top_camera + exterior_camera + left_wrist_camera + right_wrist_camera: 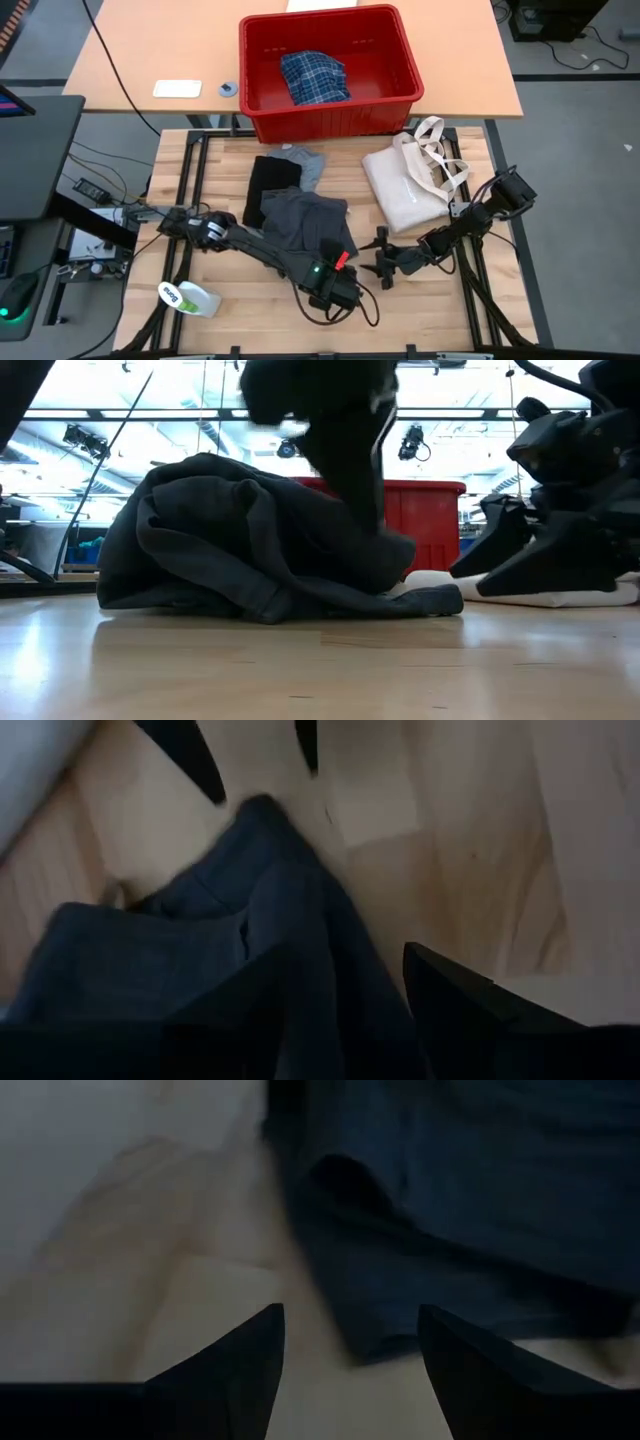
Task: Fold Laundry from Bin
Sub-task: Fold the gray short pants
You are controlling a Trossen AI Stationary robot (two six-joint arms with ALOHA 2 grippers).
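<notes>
Dark grey garment, soft and rumpled, heaped mid-table. Left gripper at its 5 o'clock edge, fingers parted over the cloth. Right gripper at 3 o'clock, fingers apart, holding nothing. Plaid shirt crumpled in rigid red bin at 12 o'clock.

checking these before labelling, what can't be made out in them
- Plaid shirt: high view, partly sunk behind the bin wall; its shape is unclear.
- Black garment: high view, overlapped by the dark grey garment.
- Left tool: high view, its fingers are lost against the arm; low view, a dark blur.
- Tote: low view, mostly behind the right arm.
</notes>
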